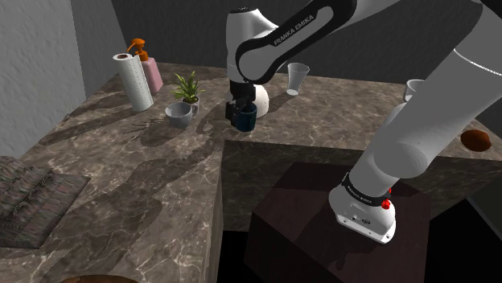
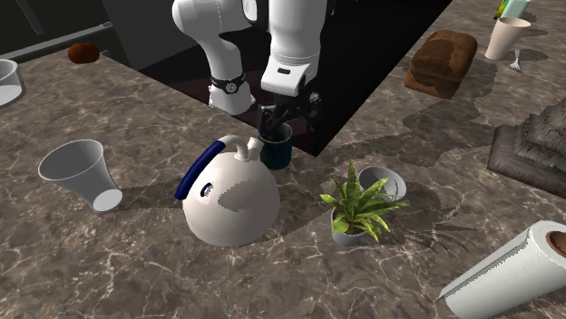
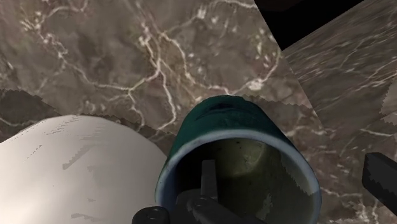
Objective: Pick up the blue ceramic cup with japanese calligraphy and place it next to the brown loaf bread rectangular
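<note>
The dark blue-green cup (image 1: 245,119) stands upright on the marble counter (image 1: 129,185), close beside a white round teapot (image 1: 259,95). My gripper (image 1: 239,108) hangs directly over the cup (image 2: 277,150), pointing down. In the wrist view one finger (image 3: 207,181) reaches inside the cup (image 3: 229,127), and the other finger (image 3: 382,178) stands outside, apart from its wall. The gripper (image 3: 294,177) is open and straddles the rim without clasping it. The brown loaf (image 2: 442,62) lies far off at the second exterior view's upper right.
The teapot (image 2: 231,199) has a blue handle. Nearby stand a potted plant (image 2: 358,204) and a grey bowl (image 2: 381,181). A clear cup (image 2: 82,172), a paper towel roll (image 2: 508,272), folded cloth (image 2: 535,145) and a counter edge beside the stand (image 1: 322,209) lie around.
</note>
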`<state>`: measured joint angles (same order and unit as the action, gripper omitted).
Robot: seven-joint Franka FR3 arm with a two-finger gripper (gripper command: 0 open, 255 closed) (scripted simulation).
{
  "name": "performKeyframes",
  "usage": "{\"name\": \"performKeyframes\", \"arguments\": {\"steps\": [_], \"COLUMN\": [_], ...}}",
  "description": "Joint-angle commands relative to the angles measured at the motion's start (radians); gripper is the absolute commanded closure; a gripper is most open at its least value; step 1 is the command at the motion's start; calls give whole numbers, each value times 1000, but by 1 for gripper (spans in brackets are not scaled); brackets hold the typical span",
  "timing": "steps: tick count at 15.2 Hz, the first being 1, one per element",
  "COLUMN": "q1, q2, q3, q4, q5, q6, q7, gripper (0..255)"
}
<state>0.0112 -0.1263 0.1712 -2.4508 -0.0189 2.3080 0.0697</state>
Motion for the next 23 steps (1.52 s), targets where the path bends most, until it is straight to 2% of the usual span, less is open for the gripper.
{"name": "performKeyframes", "arguments": {"steps": [1, 4, 5, 14, 23], "q1": [0, 0, 0, 0, 3], "q2": [0, 0, 0, 0, -73], "q3": [0, 0, 0, 0, -5], "q4": [-1, -1, -1, -1, 56], "q5": [0, 0, 0, 0, 16], "q6": [2, 1, 1, 2, -128], "q7": [0, 0, 0, 0, -15], "gripper": [0, 0, 255, 255, 255]}}
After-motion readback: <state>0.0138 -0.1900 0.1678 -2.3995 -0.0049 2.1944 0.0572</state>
